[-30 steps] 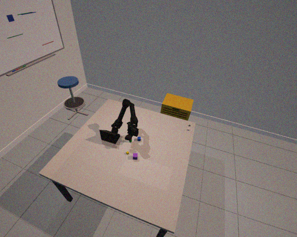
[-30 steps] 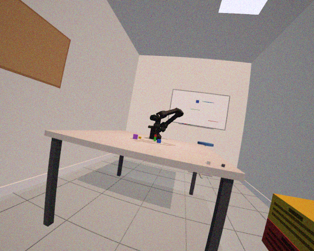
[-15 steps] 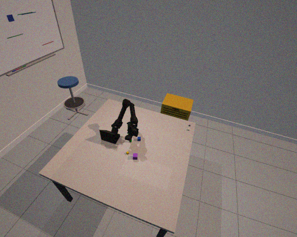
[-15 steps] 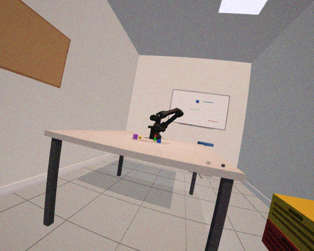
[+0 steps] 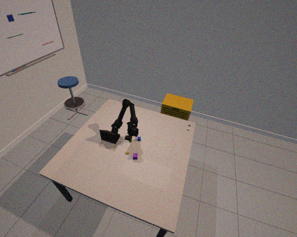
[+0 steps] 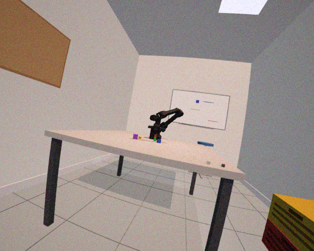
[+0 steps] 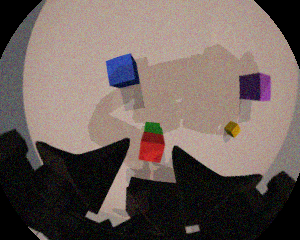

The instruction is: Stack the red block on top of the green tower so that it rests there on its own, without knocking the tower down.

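- One black arm (image 5: 125, 114) stands on the pale table (image 5: 148, 193), bent over so that its gripper (image 5: 130, 136) points down at a small group of blocks.
- Its fingers are parted and hold nothing; in the wrist view the two dark fingers stand on either side of the red block (image 7: 152, 147) with a gap showing on each side.
- That red block sits on top of the green tower (image 7: 153, 128); in the exterior view red (image 6: 155, 136) is directly above green (image 6: 154, 139), and the pile looks upright.
- From the top view the tower is mostly hidden under the gripper, only a bit of green (image 5: 130, 140) shows.
- Just right of the tower lies a blue block (image 5: 139, 138), apart from it.
- Nearer to the camera in the top view are a small yellow block (image 5: 127, 152) and a purple block (image 5: 135, 156), close to each other but not touching.
- Two tiny objects, one light (image 6: 208, 162) and one dark (image 6: 223, 164), lie near the table's far right edge in the top view, well apart from the blocks.
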Controlling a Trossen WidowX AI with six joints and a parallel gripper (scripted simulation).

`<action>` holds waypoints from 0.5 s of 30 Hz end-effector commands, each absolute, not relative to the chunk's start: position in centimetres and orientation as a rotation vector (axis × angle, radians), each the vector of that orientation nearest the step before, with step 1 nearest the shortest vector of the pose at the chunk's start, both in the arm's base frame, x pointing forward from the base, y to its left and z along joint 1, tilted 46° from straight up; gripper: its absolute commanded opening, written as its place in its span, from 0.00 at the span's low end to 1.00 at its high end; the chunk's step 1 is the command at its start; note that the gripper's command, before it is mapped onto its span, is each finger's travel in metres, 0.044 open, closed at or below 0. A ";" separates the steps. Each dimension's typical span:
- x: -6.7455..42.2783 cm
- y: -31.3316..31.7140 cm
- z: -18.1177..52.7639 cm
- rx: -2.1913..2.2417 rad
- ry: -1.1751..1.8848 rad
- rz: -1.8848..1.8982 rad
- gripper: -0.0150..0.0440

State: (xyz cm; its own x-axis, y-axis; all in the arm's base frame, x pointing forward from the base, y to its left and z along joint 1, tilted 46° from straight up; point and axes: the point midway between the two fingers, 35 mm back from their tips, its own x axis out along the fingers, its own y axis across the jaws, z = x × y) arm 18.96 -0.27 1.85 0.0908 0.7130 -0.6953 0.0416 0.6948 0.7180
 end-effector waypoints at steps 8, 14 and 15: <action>19.0 -0.3 1.8 0.677 1.410 0.560 1.00; 19.0 -0.3 1.8 0.677 1.410 0.560 1.00; 19.0 -0.3 1.8 0.677 1.410 0.560 1.00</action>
